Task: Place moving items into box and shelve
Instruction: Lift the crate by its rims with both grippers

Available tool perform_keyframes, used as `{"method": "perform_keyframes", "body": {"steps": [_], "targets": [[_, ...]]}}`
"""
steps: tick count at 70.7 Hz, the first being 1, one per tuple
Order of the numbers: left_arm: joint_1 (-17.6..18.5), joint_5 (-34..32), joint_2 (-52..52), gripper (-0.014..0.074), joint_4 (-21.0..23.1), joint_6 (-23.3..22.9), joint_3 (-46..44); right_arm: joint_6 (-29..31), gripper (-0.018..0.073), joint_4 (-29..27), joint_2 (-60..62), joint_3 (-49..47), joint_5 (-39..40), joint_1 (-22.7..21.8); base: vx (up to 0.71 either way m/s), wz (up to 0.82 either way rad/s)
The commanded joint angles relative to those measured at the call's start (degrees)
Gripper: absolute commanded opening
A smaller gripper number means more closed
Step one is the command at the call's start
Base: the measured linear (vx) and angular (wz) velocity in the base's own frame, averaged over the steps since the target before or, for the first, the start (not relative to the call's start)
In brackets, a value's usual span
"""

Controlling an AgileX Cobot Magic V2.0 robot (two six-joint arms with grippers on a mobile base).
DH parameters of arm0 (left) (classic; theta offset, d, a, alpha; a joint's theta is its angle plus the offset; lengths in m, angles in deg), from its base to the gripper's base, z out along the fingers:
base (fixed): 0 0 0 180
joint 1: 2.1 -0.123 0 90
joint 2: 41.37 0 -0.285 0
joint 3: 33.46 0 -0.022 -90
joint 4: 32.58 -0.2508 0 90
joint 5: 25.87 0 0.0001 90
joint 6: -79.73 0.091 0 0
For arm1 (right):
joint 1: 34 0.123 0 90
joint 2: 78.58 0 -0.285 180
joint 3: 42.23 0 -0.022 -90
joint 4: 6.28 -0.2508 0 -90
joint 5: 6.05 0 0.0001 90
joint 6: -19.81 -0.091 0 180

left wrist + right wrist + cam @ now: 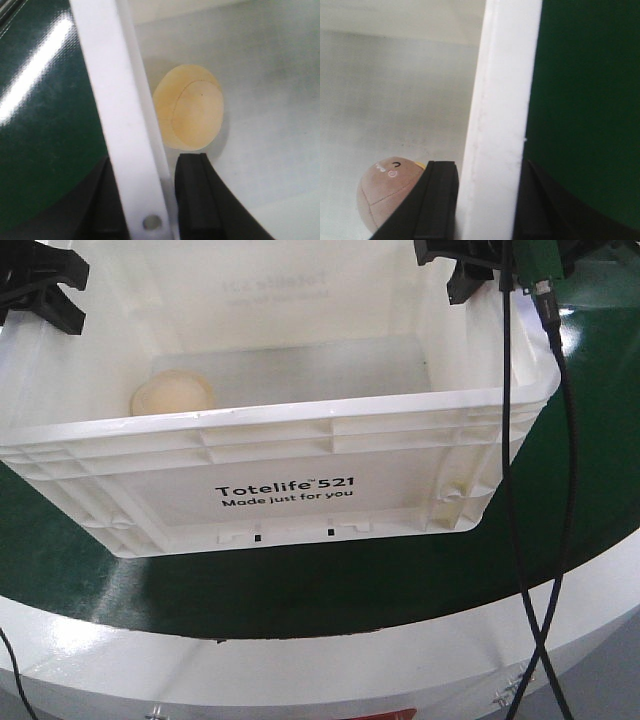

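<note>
Your left claw (pixel 145 167) is clamped on the left wall of the box (pixel 290 425). One black finger (pixel 197 200) is inside the box and the other is outside. Both press on the white rim.

The cream bun (pixel 192 112) lies on the box floor, just beside the inside finger and close to that wall.

Your right claw (pixel 490 172) is clamped the same way on the right wall, with one finger on each side of the rim.

The pinkish-brown bun (pixel 387 192) lies on the box floor just beside the inside finger. That finger hides part of it. You can see a tiny face drawn on it.

The box is over the green table (pixel 590 440), and its black words face the front camera. Two black cables (pixel 508 440) hang down by the box's right corner.
</note>
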Motion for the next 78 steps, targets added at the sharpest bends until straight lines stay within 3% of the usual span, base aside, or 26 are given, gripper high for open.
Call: {"method": "perform_keyframes", "body": {"steps": [1, 35, 78], "targets": [[1.17, -7.42, -3.08, 0.0, 9.61, 0.95, -2.47, 0.78, -0.0004, -7.58, 3.76, -2.64, 0.04, 1.65, 0.0, 0.0], [1.17, -9.8, -3.08, 0.0, 13.2, -0.43, -2.47, 0.69, -0.0004, -8.19, 3.76, -2.64, 0.04, 1.65, 0.0, 0.0], [1.17, -9.35, -3.12, 0.0, 12.96, -0.43, -2.47, 0.69, -0.0004, -9.13, 3.76, -2.64, 0.04, 1.65, 0.0, 0.0]]}}
